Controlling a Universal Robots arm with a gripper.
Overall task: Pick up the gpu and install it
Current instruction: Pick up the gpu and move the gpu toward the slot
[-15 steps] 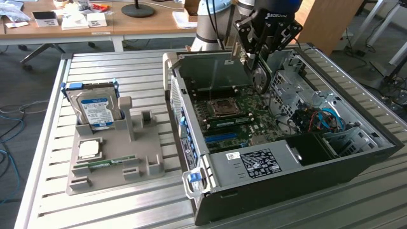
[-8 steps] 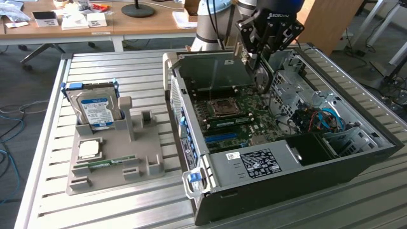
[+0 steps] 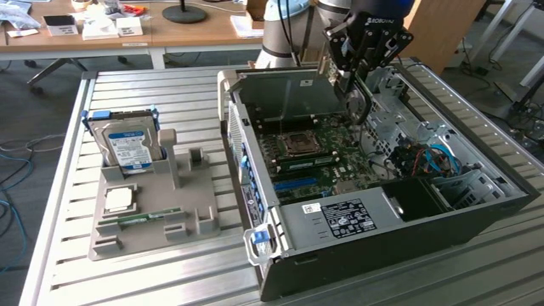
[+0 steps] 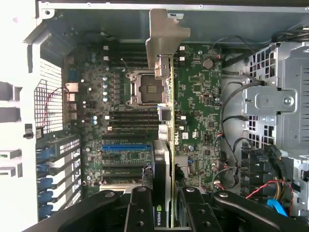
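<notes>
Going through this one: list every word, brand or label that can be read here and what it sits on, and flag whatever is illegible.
"NVIDIA": on the gpu, held in the hand.
"DELL": printed on the motherboard, beside the card.
"ROBOTIQ": on the hand's body, exterior view.
Hard drive label: too small to read.
Power supply sticker: too small to read.

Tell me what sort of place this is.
Probably a robotics lab or workshop: an opened computer case sits on a slatted metal table beneath a robot arm, with cluttered wooden desks behind.
</notes>
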